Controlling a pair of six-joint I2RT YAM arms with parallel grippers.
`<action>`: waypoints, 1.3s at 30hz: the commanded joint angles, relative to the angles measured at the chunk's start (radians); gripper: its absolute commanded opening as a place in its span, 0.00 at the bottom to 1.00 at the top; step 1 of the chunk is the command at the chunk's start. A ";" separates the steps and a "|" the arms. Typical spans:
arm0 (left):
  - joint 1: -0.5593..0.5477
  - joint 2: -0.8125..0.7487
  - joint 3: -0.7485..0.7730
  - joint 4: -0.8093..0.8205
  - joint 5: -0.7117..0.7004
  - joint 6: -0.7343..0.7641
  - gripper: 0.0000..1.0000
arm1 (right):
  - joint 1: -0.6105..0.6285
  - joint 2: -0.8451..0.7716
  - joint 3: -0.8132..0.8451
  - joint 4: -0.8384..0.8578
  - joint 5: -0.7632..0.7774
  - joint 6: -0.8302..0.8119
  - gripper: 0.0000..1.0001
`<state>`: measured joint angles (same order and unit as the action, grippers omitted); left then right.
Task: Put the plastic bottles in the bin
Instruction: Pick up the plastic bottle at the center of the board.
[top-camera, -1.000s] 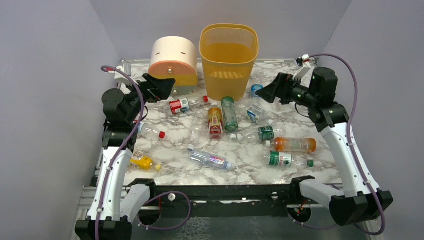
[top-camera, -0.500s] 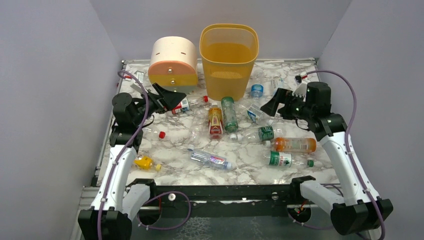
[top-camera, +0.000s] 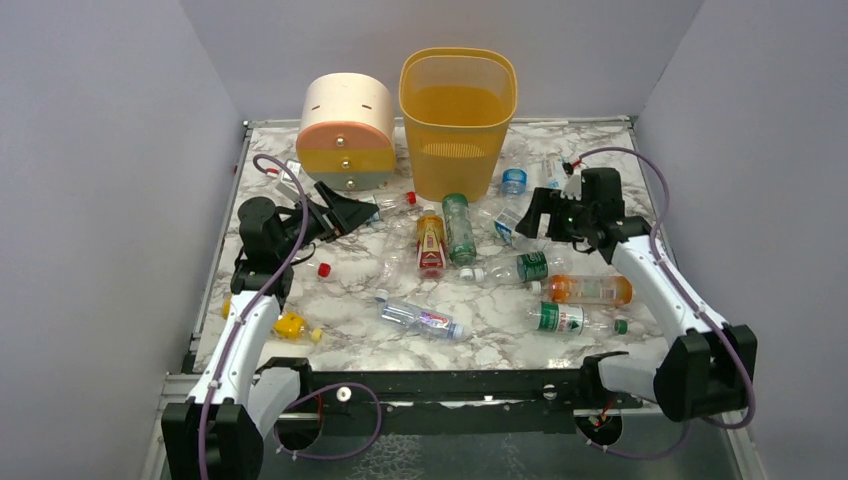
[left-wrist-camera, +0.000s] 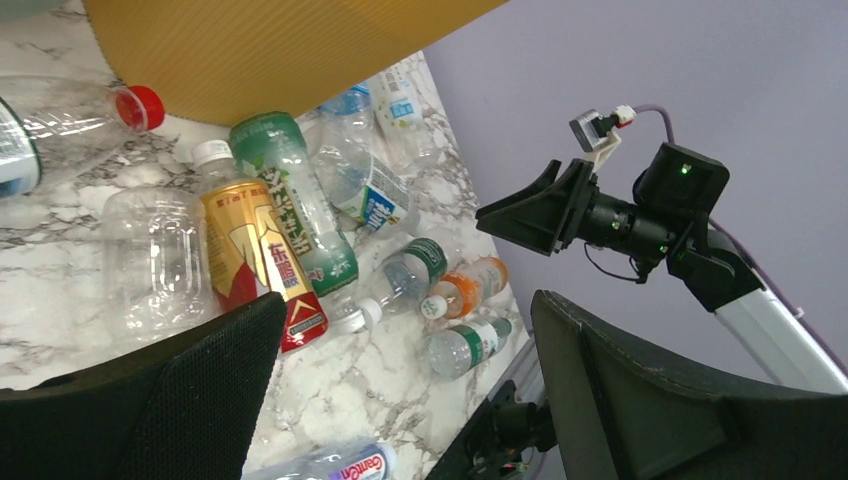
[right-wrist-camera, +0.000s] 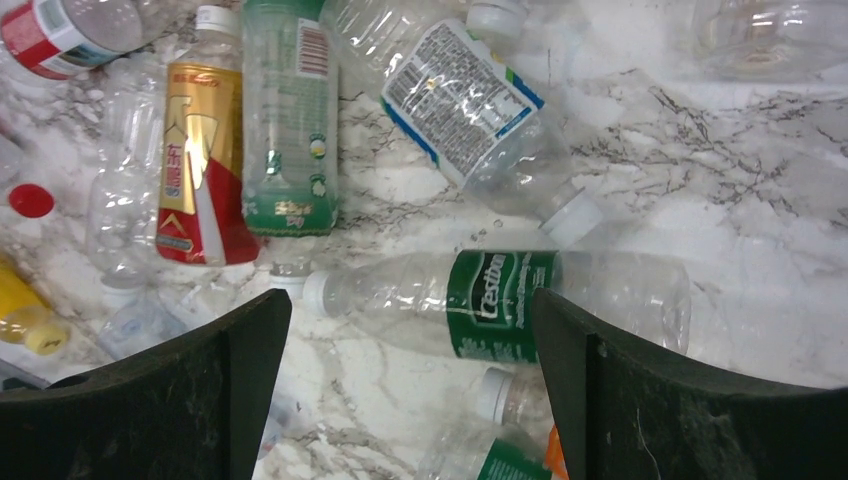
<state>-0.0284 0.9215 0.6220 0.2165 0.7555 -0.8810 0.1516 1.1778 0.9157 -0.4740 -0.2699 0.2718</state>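
While the bottles (top-camera: 459, 228) lie strewn in front of the bin (top-camera: 458, 160), the left gripper (top-camera: 345, 210) and right gripper (top-camera: 530, 212) hover well above them, jaws apart and empty, seemingly each choosing one to grab.

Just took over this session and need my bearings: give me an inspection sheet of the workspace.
Surface: marble-pattern table, strewn with bottles.
Job's things: yellow bin upright at the back; plastic bottles lying on the table, none seen in the bin.
Clutter: round drawer unit left of the bin.
Grippers: left gripper open, empty; right gripper open, empty, over the green-label bottle.
Cables: purple cables looping off both arms.
Surroundings: plain walls on three sides; nothing else seen.
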 joint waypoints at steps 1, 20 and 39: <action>-0.009 0.011 0.057 -0.138 -0.084 0.107 0.99 | 0.008 0.111 0.067 0.123 0.030 -0.067 0.92; -0.319 0.084 0.119 -0.272 -0.348 0.167 0.99 | 0.186 0.389 0.152 0.191 0.235 -0.186 0.92; -0.351 -0.024 0.090 -0.316 -0.340 0.145 0.99 | 0.286 0.440 0.189 0.182 0.504 -0.243 0.93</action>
<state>-0.3698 0.9253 0.7197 -0.0887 0.4351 -0.7361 0.4358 1.6363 1.0832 -0.3069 0.1719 0.0467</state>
